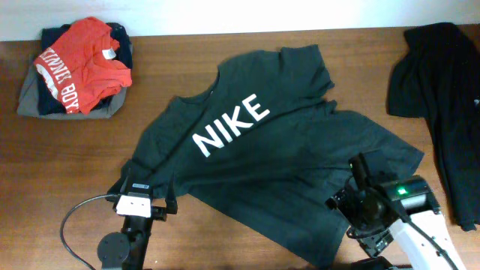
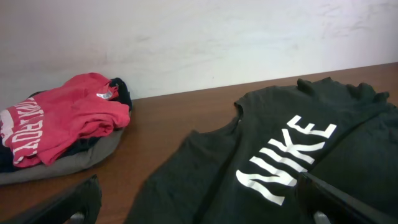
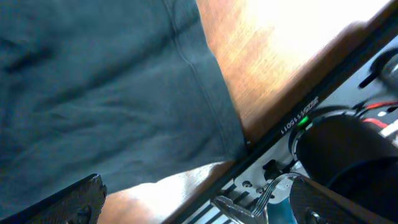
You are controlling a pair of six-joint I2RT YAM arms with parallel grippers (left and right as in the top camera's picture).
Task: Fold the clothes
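We see the large black cotton T-shirt with white NIKE lettering [image 1: 277,150] spread face up and rumpled across the middle of the brown wooden table [image 1: 90,150]. Our left gripper [image 2: 199,202] and right gripper [image 3: 208,202] stand wide open and empty at its near edge.

Left arm [image 1: 133,229]: black, white block [image 1: 135,202] at wrist, thin black cable [image 1: 69,217]. Right arm [image 1: 367,210]: black joints, white link [image 1: 424,236], green LED [image 1: 403,190] (lit). Left gripper [image 2: 198,186], right gripper [image 3: 198,186]: black fingers.
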